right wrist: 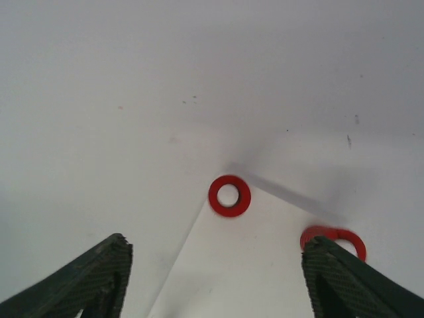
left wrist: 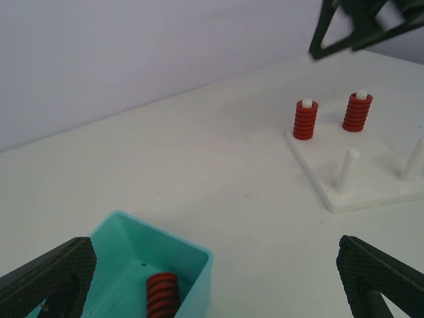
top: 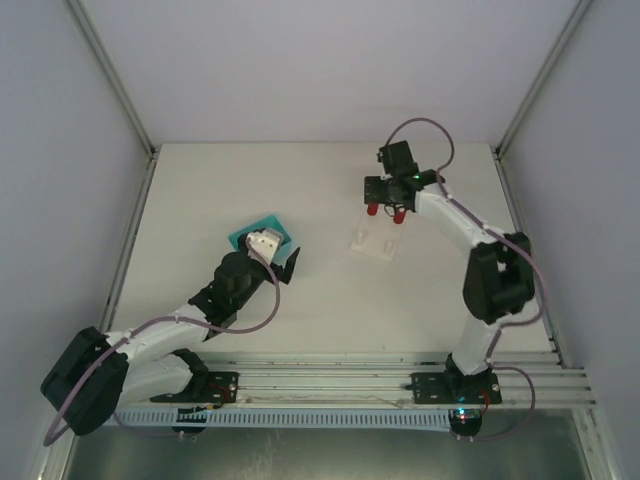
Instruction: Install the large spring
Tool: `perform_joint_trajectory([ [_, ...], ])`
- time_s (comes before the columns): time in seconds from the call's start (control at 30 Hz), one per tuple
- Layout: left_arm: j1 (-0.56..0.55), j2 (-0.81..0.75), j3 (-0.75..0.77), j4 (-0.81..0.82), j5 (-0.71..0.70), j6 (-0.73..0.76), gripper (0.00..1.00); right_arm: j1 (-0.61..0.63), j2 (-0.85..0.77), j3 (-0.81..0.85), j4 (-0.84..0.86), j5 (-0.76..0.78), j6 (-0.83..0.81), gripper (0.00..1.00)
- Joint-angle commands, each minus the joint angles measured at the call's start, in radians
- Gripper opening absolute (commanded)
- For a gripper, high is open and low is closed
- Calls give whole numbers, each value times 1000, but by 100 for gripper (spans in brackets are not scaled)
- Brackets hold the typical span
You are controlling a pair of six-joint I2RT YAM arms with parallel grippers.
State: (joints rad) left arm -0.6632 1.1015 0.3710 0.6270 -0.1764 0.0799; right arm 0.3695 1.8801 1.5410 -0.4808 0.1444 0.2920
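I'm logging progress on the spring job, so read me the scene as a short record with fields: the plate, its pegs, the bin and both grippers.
Plate: white base plate with four pegs
Pegs filled: two, left spring and right spring as the left wrist view shows them
Pegs bare: two, near peg and edge peg
Bin: teal bin, one spare spring lying inside
Left gripper: open, over the bin, holding nothing
Right gripper: open, above the filled pegs, holding nothing

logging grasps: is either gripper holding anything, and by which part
Nothing is held: left gripper open over the teal bin, right gripper open above the pegged red springs.
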Motion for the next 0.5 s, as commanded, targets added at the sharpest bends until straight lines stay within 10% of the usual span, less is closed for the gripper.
perform_joint_trajectory([
  [0.0, -6, -36, 55, -116, -49, -107, 99, -2, -196, -90, -21, -91, 31, 77],
  [0.23, -2, -100, 221, -466, -121, -278, 99, 8, -505, -363, -17, -215, 66, 99],
  [0.47, 24, -83, 406, -801, -184, -352, 99, 14, -765, -574, 7, -298, 104, 99],
])
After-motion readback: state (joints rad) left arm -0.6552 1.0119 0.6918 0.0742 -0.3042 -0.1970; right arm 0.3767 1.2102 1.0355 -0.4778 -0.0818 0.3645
